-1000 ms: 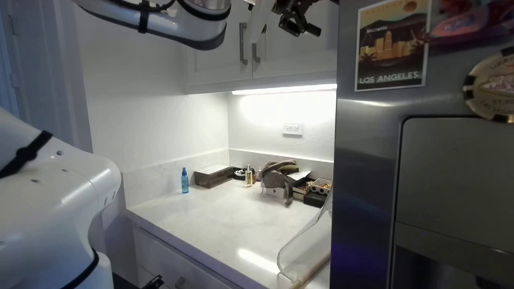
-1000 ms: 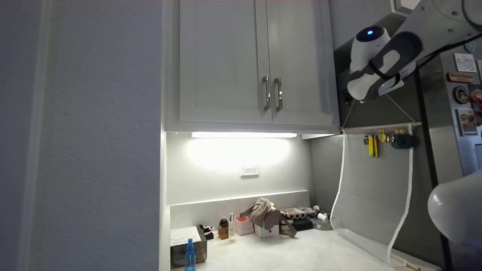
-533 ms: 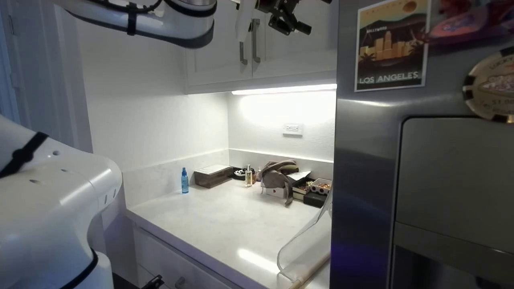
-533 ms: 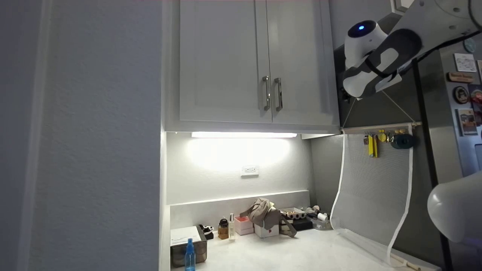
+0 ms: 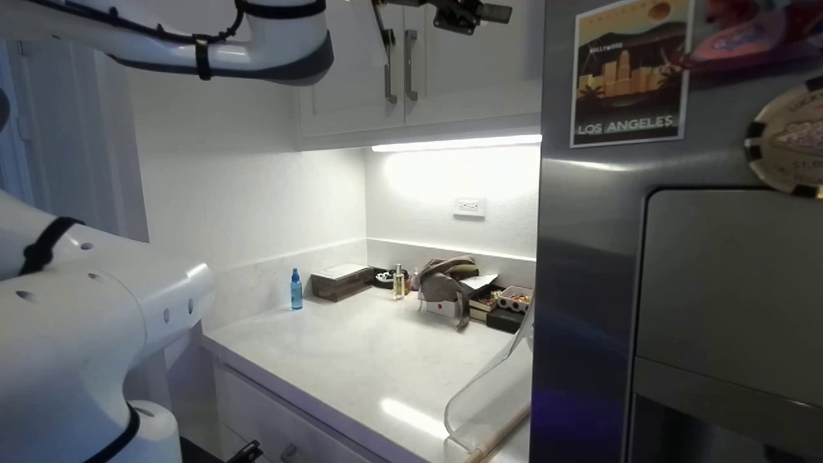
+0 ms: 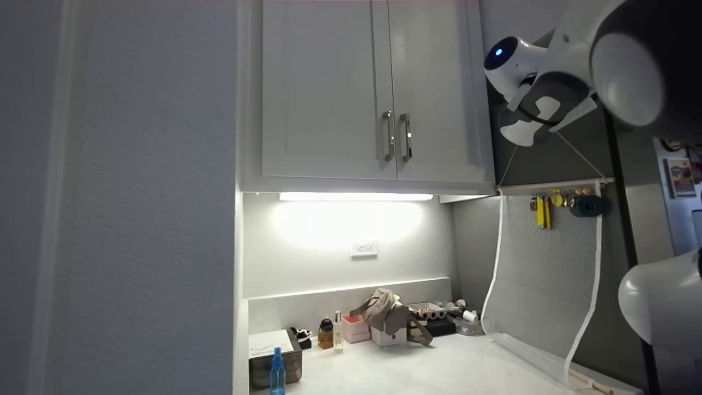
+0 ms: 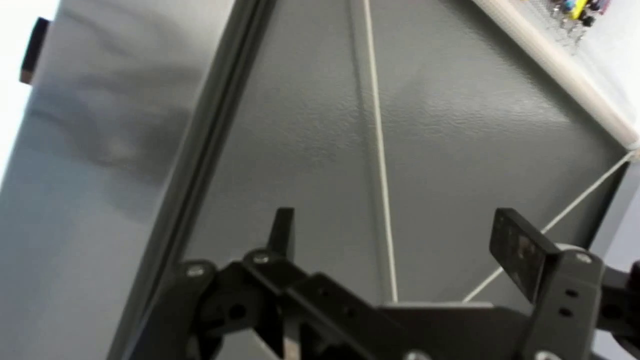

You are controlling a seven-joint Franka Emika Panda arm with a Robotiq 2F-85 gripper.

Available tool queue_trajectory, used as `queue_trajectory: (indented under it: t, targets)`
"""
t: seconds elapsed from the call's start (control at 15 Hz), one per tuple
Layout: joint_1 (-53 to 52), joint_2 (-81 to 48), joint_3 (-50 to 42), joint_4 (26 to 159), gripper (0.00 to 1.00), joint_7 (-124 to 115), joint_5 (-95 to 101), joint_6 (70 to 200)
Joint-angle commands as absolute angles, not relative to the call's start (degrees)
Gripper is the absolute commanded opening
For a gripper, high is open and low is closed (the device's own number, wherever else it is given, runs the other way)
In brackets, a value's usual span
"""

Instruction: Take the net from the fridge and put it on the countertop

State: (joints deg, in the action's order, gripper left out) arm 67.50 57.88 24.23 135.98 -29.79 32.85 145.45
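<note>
Countertop (image 5: 360, 360): smooth, white; side wall (image 5: 257, 193) along one edge, fridge (image 5: 585, 257) along the opposite one.

Net (image 6: 548, 274): whitish see-through mesh with white side bands, hung against the fridge's grey side by a thin cord (image 7: 381, 160). Upper rod (image 6: 526, 188) well above the countertop; lower rod (image 5: 501, 433) near the front corner by the fridge, where the mesh curves out. Whether the lower rod touches the countertop cannot be told. Near the upper rod: yellow trinkets (image 6: 542, 213) and a dark green round item (image 6: 586, 206).

Gripper (image 7: 395, 225): black, fingers spread wide, the fridge's side seen through the gap. In the wrist view one strand of cord crosses that gap and another passes behind a finger; contact cannot be told. Borne high above the countertop by a white arm (image 5: 276, 54), in front of the upper cabinet (image 6: 329, 88) in an exterior view.

Back corner by the side wall: dark box with white top (image 6: 274, 365); blue spray bottle (image 5: 296, 292) just beside it, along the side-wall edge.

Back edge, in order towards the fridge: amber bottle (image 6: 325, 334); slim clear bottle (image 6: 338, 333); pink box (image 6: 355, 330); taupe cloth item (image 6: 381, 312) draped over a white box (image 6: 390, 336); black box (image 6: 440, 328) and spotted tray (image 6: 428, 312), near the back corner by the fridge.

Above the back edge: wall outlet (image 5: 470, 206); under-cabinet light (image 5: 456, 144), lit.

Fridge face: Los Angeles poster (image 5: 629, 77); round chip magnet (image 5: 791, 141); dispenser panel (image 5: 726, 276).
</note>
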Motion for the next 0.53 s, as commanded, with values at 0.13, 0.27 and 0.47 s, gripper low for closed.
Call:
queue_trajectory:
  t: [0.13,0.27,0.47]
  targets:
    - [77.65,59.92,27.08,135.09,1.00,-35.21,38.21,144.70]
    - [80.28,59.45,28.09,134.77,1.00,-36.60,39.82,144.81]
    - [83.06,58.66,29.72,134.06,1.00,-38.85,42.06,145.14]
